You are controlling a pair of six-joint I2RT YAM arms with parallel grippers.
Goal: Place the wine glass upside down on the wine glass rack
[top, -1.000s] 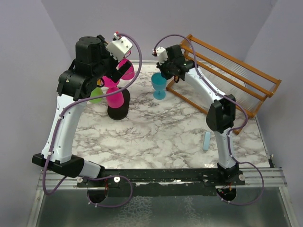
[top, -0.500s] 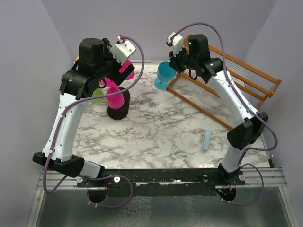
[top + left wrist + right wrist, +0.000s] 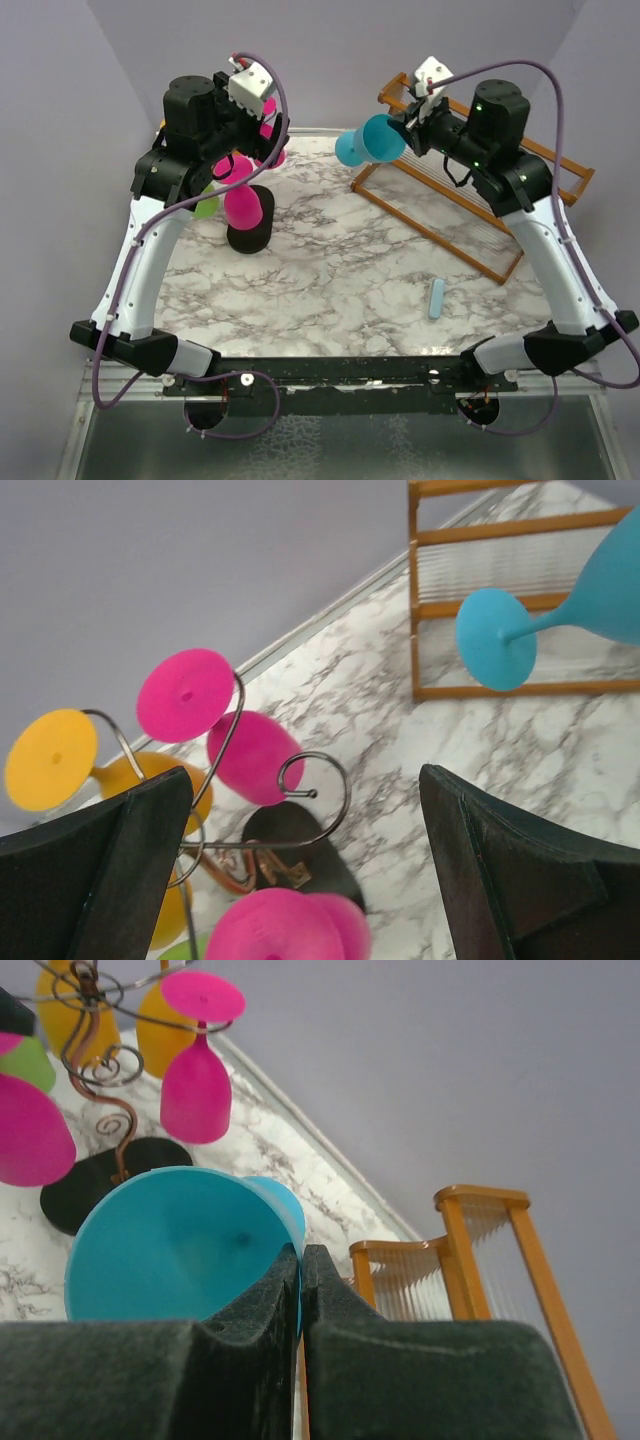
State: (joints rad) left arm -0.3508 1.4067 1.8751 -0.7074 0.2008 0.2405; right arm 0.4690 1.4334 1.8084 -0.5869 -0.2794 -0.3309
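Right gripper (image 3: 302, 1260) clamped the rim of the turquoise plastic wine glass (image 3: 368, 140), aloft on its side, well apart from the dark wire wine glass rack (image 3: 250, 238). Left gripper (image 3: 305, 775) was open. Pick-up judged done; inverting and hanging remained.

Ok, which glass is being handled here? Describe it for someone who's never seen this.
Look to the wooden slatted rack at the back right of the table. Just left of it, the right gripper holds a wine glass in the air, tipped sideways. It is the only blue one; pink glasses and orange glasses hang on the wire rack.
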